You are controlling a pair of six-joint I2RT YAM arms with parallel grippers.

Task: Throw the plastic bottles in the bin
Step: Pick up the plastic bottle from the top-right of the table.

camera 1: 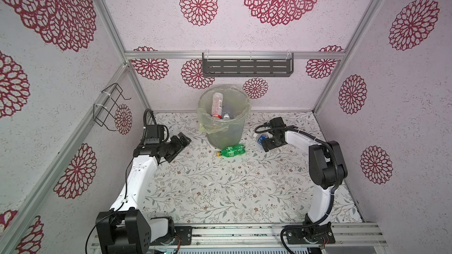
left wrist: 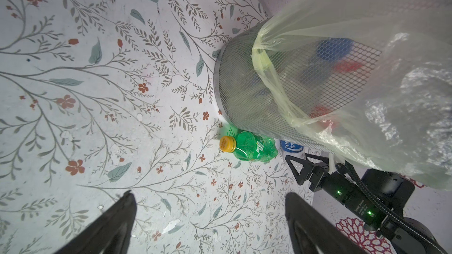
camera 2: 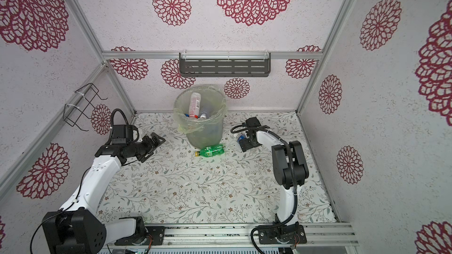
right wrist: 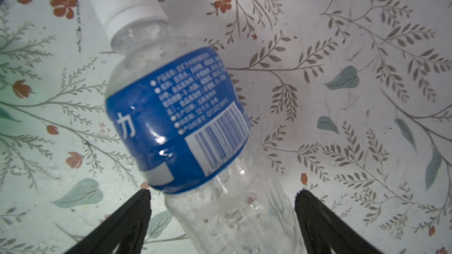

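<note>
The right gripper [right wrist: 223, 191] stands wide, one finger on each side of the clear lower body of the blue-label bottle [right wrist: 181, 113]. A gap shows on both sides, so it looks set to grip but does not hold yet. The bottle lies flat on the table [camera 1: 220, 191]. Its long axis runs away from the gripper at a slight skew, white cap [right wrist: 127, 3] at the far end, so the jaws would close across the body, not along it. This bottle lies to the right of the bin [camera 1: 225, 135], near it but apart, and the right arm is plainly the nearer one. The carry therefore goes up and leftward over the rim. The green bottle [camera 1: 231, 150] lies on its side at the bin's foot, touching it or just beside it, roughly between the two arms. The left gripper [left wrist: 210, 194] hovers wide and empty on the bin's left. Several bottles already lie inside the bin.
</note>
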